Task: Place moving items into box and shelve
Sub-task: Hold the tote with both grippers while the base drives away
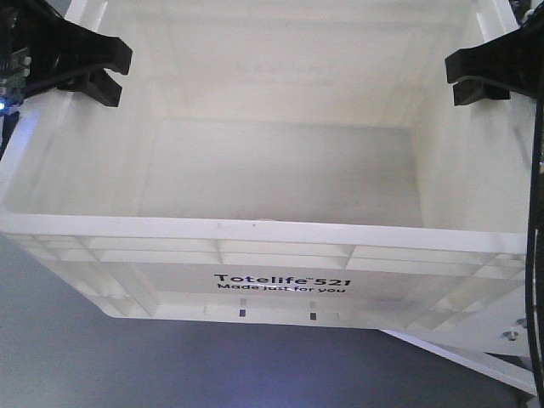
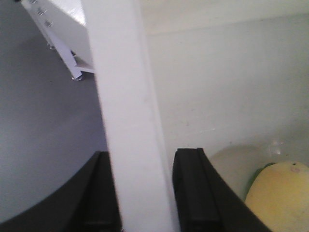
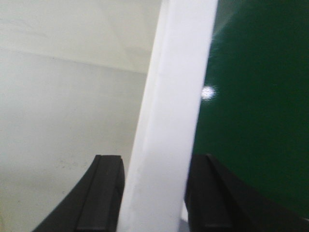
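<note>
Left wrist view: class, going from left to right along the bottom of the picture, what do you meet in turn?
Grey floor → black gripper finger → white box rim → second black finger → yellow ball.

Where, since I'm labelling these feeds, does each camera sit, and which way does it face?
Front view: above, facing forward and down into the white crate; left gripper and right gripper clamp its side rims.
Left wrist: behind the left gripper, along the crate's left wall; yellow plush ball inside.
Right wrist: behind the right gripper, along the right wall; green surface outside.
Shared: the crate, in all three.
</note>
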Robot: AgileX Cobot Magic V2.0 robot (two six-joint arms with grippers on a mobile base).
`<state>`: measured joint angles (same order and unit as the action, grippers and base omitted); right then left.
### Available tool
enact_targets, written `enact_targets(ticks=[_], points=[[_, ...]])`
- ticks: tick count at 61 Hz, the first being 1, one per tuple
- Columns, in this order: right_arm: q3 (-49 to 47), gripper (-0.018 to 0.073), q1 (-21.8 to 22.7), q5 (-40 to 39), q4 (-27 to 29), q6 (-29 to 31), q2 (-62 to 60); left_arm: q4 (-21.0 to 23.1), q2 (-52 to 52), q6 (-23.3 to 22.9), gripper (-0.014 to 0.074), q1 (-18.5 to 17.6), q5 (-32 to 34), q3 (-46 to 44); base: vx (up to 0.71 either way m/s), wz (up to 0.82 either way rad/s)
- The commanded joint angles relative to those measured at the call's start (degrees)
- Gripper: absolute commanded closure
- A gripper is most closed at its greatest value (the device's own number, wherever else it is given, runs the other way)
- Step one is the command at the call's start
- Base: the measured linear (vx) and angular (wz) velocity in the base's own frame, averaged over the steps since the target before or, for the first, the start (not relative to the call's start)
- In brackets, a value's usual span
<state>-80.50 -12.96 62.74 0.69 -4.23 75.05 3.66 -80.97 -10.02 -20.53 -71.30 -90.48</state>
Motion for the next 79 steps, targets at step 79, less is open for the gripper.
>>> enact_targets(ticks=[79], points=[[-2.5,0.0565,0.0,-5.2,-0.4,-0.9,-2.0,3.6,3.1,0.8,0.0601,-0.5,5.4,-2.9,-0.21,0.66]])
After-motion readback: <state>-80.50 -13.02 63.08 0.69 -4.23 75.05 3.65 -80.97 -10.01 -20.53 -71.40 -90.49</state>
